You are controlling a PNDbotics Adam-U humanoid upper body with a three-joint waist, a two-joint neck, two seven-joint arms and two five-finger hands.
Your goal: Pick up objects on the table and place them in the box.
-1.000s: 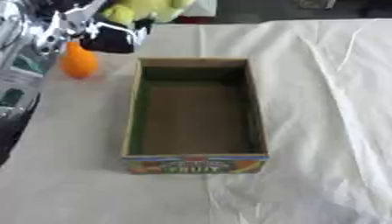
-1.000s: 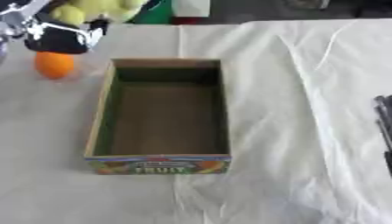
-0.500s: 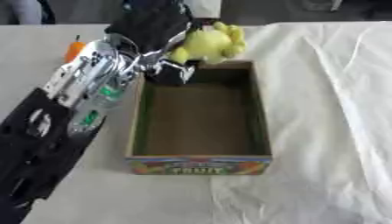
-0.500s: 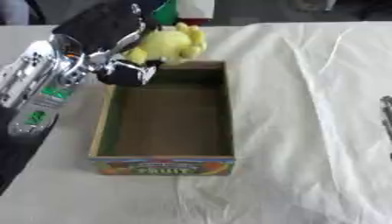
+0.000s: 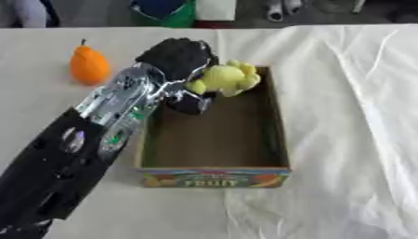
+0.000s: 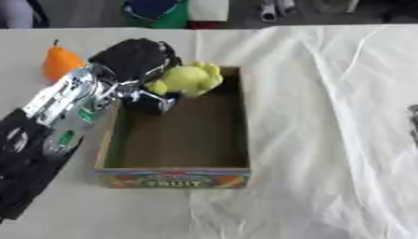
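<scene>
My left hand (image 5: pixel 178 60) is curled round a yellow lumpy plush toy (image 5: pixel 224 79) and holds it over the far end of the open cardboard box (image 5: pixel 279 126), whose front wall reads FRUIT. The box's brown floor shows nothing lying on it. An orange pear-shaped fruit (image 5: pixel 88 65) stands on the cloth to the left of the box, behind my forearm. My right hand shows only as a dark sliver (image 6: pixel 413 122) at the right edge of the right eye view, and its fingers cannot be made out.
A white cloth (image 5: pixel 351 102) covers the table, wrinkled on the right side. Green, blue and white containers (image 5: pixel 179 10) stand beyond the far edge. My left forearm (image 5: pixel 90 140) lies across the box's left wall.
My left hand has carried the yellow plush toy lower and further over the box's far end. The view has shifted, and the orange fruit is still in sight.
</scene>
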